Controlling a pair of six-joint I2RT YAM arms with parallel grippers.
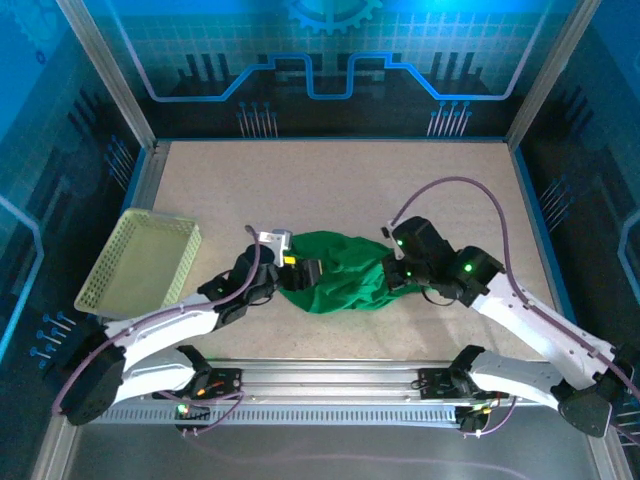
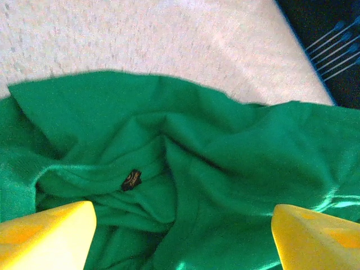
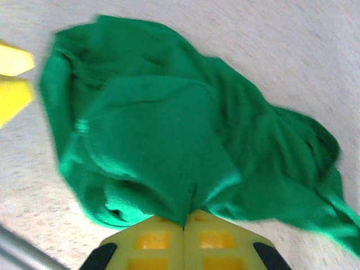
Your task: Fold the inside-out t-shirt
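While the right gripper (image 3: 184,228) is clamped on a pinch of the inside-out t-shirt (image 1: 340,275), with fabric funnelling straight into its closed tips, the left gripper (image 2: 181,242) is wide open with nothing between its pads and cloth lying under and just ahead of them. Shirt is a crumpled heap on the table (image 1: 420,180), bunched between the two grippers; sleeves and hem can't be told apart from above. Neck label (image 2: 131,180) shows just ahead of the left fingers, so the collar is probably right there. Judgement: step in hand is getting a second hold to spread the heap flat before any fold, so the task is barely started. To do it well, left should come down on a single layer at an edge or the collar rim ahead of its tips, not bite into the stacked folds beneath, or it drags several layers at once. Close fully before pulling. Then pull away from the right gripper, low over the surface, so the cloth tensions between the two holds instead of lifting as a lump. Right's bite looks shallow, so a hard tug could slip it. Basket (image 1: 140,265) sits right beside the left forearm, in the direction of the pull.
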